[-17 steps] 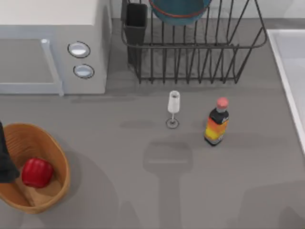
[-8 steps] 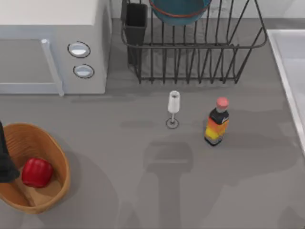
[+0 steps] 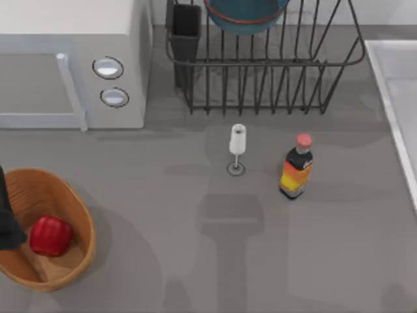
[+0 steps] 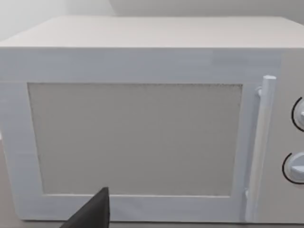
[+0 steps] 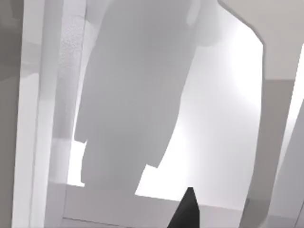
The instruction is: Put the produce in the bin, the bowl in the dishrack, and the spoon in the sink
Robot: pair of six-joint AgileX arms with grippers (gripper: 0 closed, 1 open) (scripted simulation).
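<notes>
the pepper (image 3: 50,235) lies inside the bin (image 3: 78,264), which sits in front of the microwave (image 3: 71,59) at the table's left, and the bowl (image 3: 244,16) stands on edge between the bars of the dishrack (image 3: 273,72), just right of the microwave, beside the rack's black cup (image 3: 186,29). so two of the three jobs look done. the spoon i cannot find on the table, and the sink (image 3: 397,85), right of the rack, shows pale and bare as far as its near part goes; in the right wrist view the sink (image 5: 209,118) carries a broad shadow and one dark fingertip (image 5: 187,213), which suggests the right arm hangs over it, though i cannot tell if its fingers are parted or closed. the left arm (image 3: 6,218) rests at the bin's left edge, a dark fingertip (image 4: 92,213) facing the microwave (image 4: 142,118) door; its state i cannot tell either. a spoon should be light, stiff and slick, best pinched across the handle near its middle. a wine glass (image 3: 237,149) and a sauce bottle (image 3: 296,166) stand in front of the rack, both tall and easy to topple.
</notes>
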